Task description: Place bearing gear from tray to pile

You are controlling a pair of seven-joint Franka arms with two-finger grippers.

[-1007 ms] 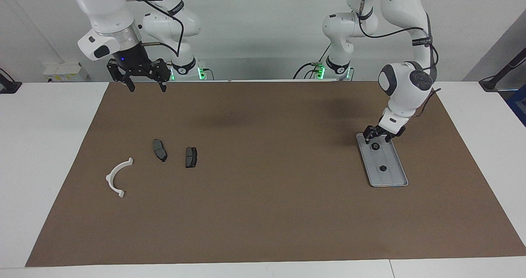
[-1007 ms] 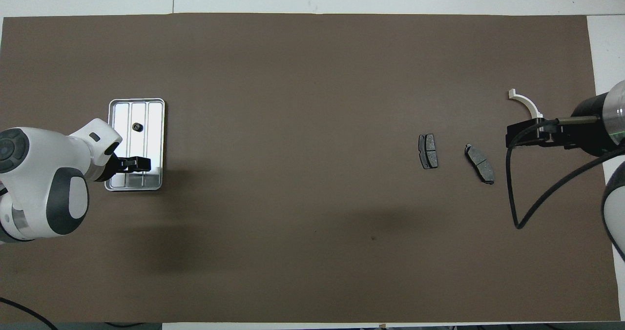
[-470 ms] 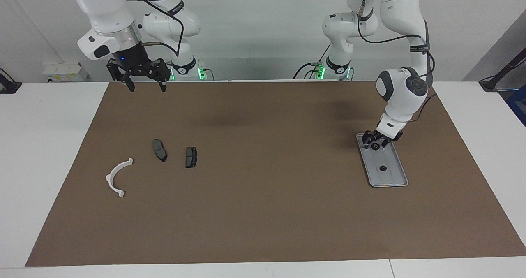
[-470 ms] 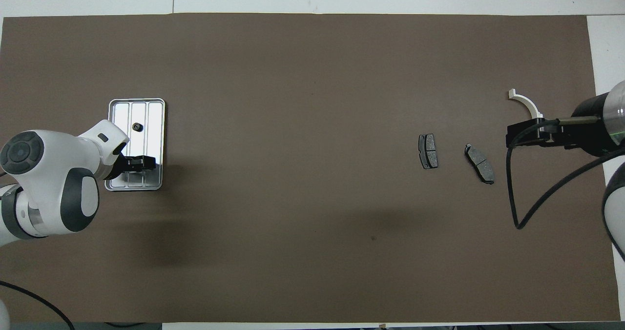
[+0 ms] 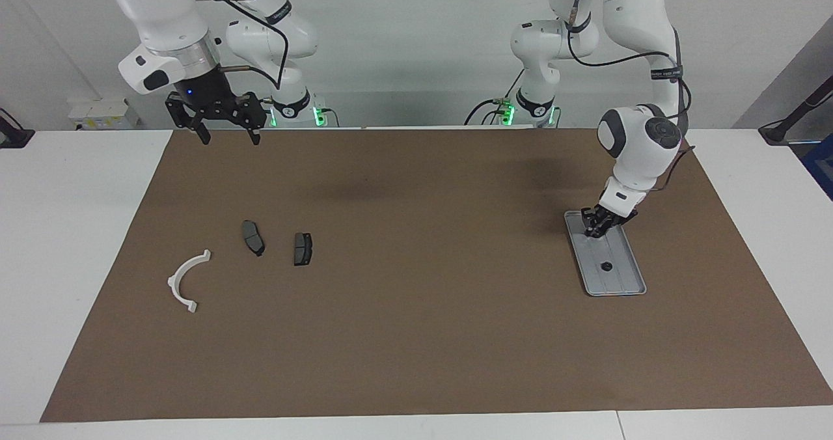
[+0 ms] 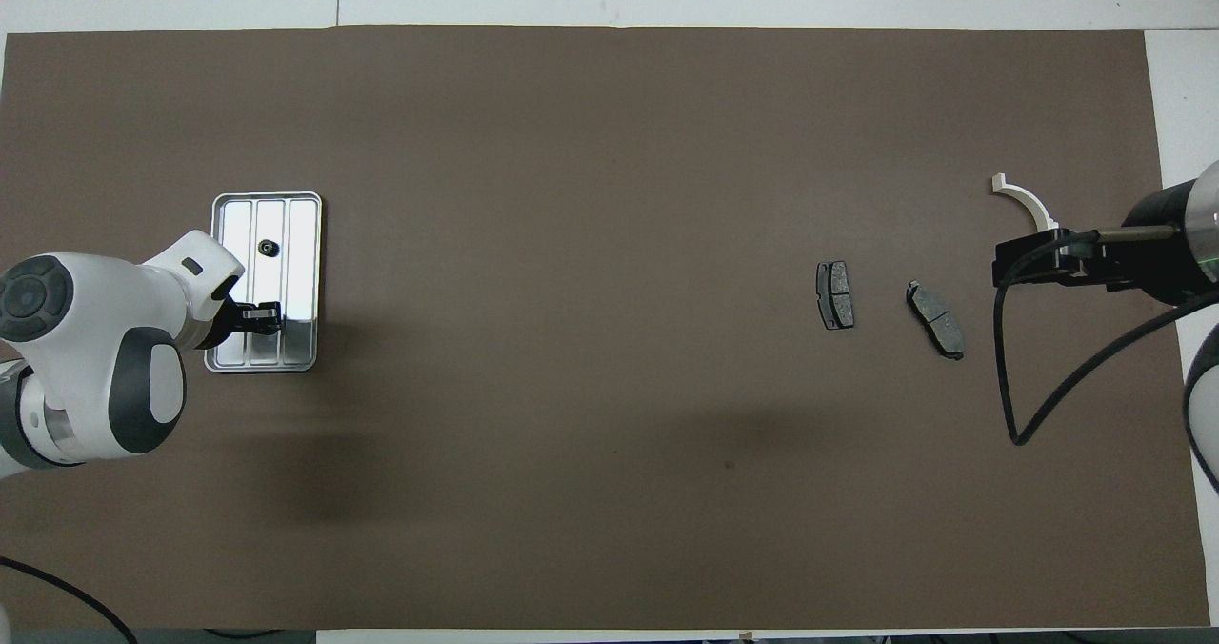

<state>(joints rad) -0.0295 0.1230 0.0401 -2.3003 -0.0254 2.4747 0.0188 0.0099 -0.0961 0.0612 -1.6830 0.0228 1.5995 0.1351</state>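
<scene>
The tray point(image 5: 605, 258) lies near the table's point(image 5: 78, 186) left-arm end. One bearing gear point(image 5: 606, 266) rests in the tray's half farther from the robots. The left tool point(image 5: 597, 226) is down in the nearer half, fingers drawn together; what they clamp cannot be told. The pile point(image 5: 247, 254) lies toward the right-arm end, with bare brown mat point(image 5: 423, 310) between. The right tool point(image 5: 224, 127) waits raised near the robots' edge, fingers apart.

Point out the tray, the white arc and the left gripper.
tray point(image 5: 623, 282): facing view, on its bare ridged floor.
white arc point(image 5: 185, 277): facing view, on the middle of its curve.
left gripper point(image 5: 597, 232): facing view, between its fingertips, down in the tray.
</scene>
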